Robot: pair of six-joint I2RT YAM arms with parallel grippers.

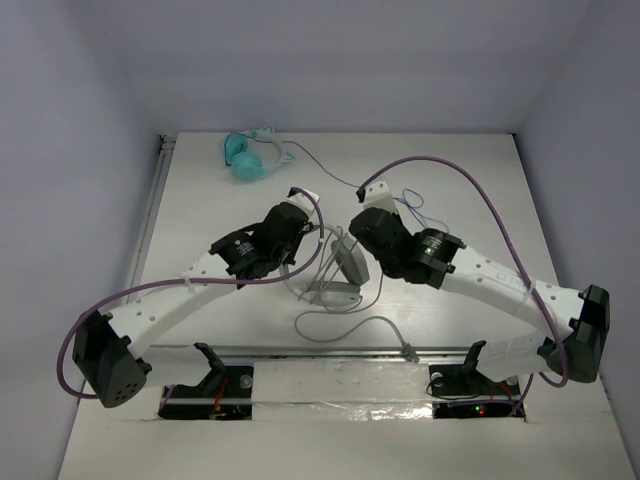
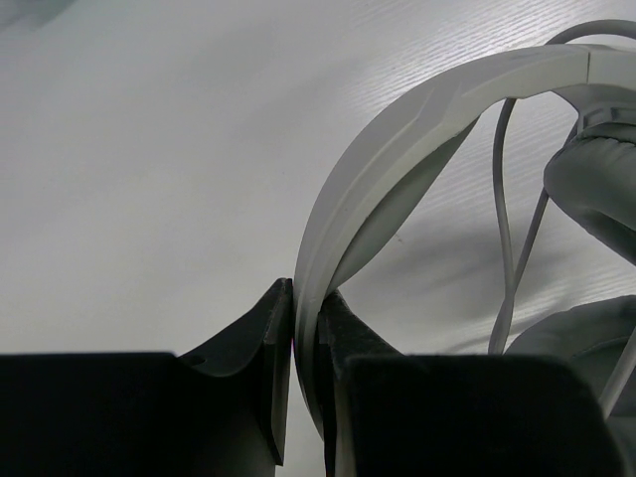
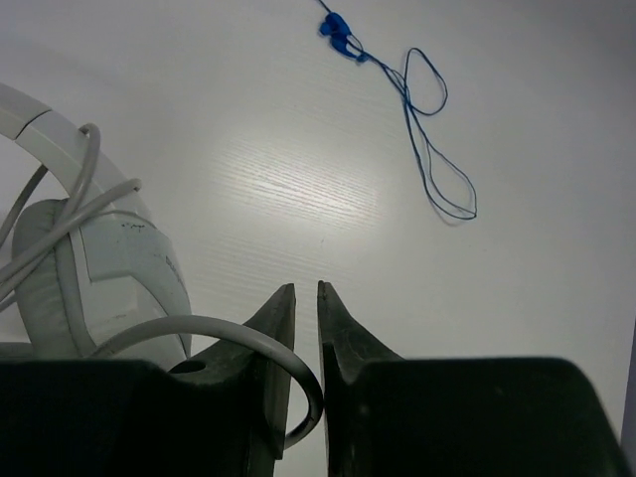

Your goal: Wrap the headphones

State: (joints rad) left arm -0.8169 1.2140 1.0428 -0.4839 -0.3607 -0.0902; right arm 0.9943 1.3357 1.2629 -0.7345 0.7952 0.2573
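The white headphones (image 1: 340, 278) with grey oval ear pads are held up over the table's middle, between my two grippers. My left gripper (image 1: 314, 242) is shut on the wide white headband (image 2: 397, 129); in the left wrist view the band passes between the jaws of this gripper (image 2: 306, 290). An ear pad (image 2: 596, 189) and strands of the thin grey cable (image 2: 505, 229) show to the right. My right gripper (image 1: 350, 236) is shut on the grey cable (image 3: 308, 383), which curves in between the jaws of this gripper (image 3: 307, 288). An ear cup (image 3: 109, 268) with cable over it lies to its left. The rest of the cable (image 1: 345, 322) loops toward the near rail.
Smaller teal headphones (image 1: 247, 156) lie at the far left. Their thin blue cable (image 3: 429, 149) with blue plug (image 3: 336, 30) lies on the table beyond my right gripper and also shows in the top view (image 1: 412, 205). A metal rail (image 1: 330, 351) runs along the near edge.
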